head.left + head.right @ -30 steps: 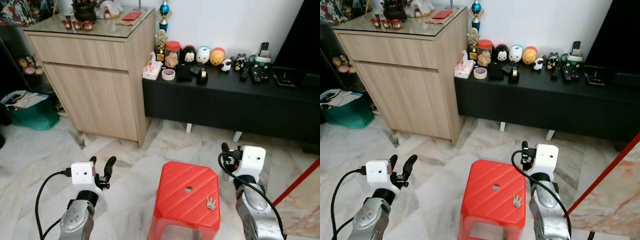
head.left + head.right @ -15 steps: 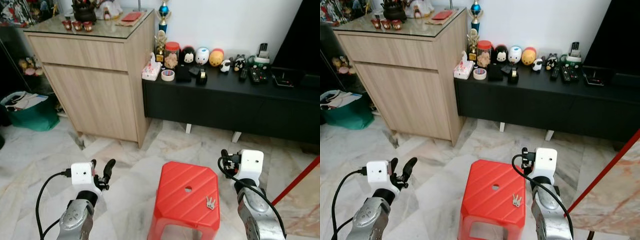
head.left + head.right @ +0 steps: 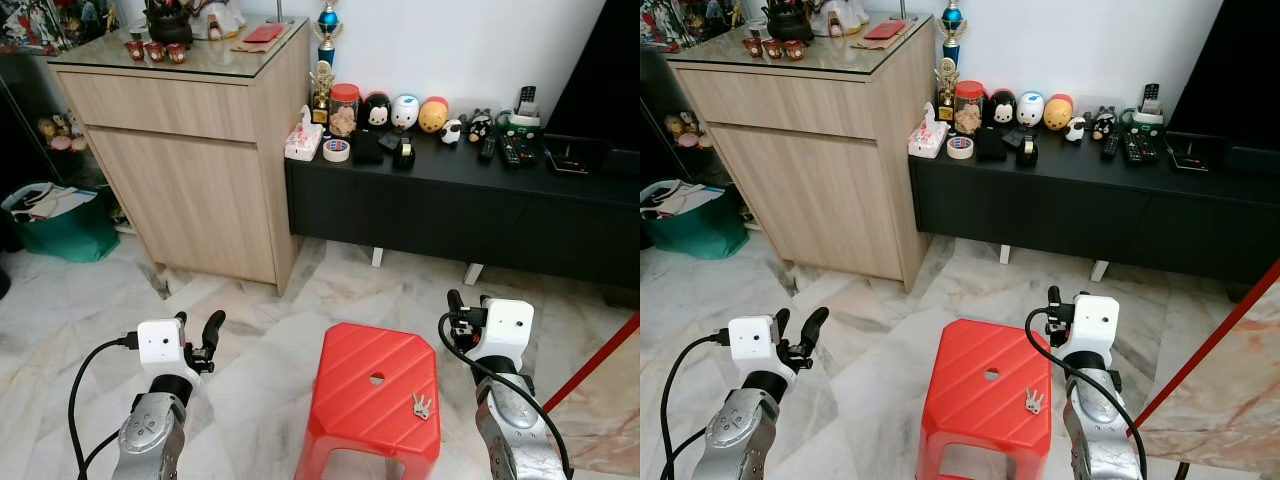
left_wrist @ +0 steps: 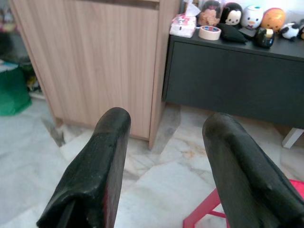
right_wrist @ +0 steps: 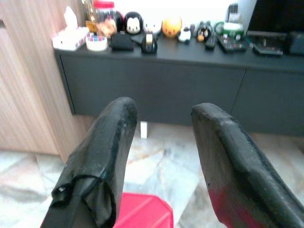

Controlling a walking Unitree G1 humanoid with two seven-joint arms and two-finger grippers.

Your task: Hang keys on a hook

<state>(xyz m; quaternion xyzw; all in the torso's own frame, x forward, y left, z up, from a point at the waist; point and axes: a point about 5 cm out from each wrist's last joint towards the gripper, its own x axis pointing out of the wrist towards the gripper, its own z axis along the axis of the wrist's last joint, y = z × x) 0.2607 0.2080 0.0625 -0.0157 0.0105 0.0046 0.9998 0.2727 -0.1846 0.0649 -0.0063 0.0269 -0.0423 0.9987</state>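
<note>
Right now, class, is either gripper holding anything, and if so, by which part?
Nothing is held. The left gripper and right gripper are both open and empty. The keys lie on the red stool.

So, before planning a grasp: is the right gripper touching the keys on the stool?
Apart. In the left eye view, the right gripper is raised beside the red stool, bare seat separating it from the keys.

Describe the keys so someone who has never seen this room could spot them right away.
Find the red plastic stool on the marble floor, in front of the long black cabinet. The keys lie flat on its top, toward the robot's right side, past the round hole in the middle. They are a small silver bunch, the only metal thing on the red seat.
</note>
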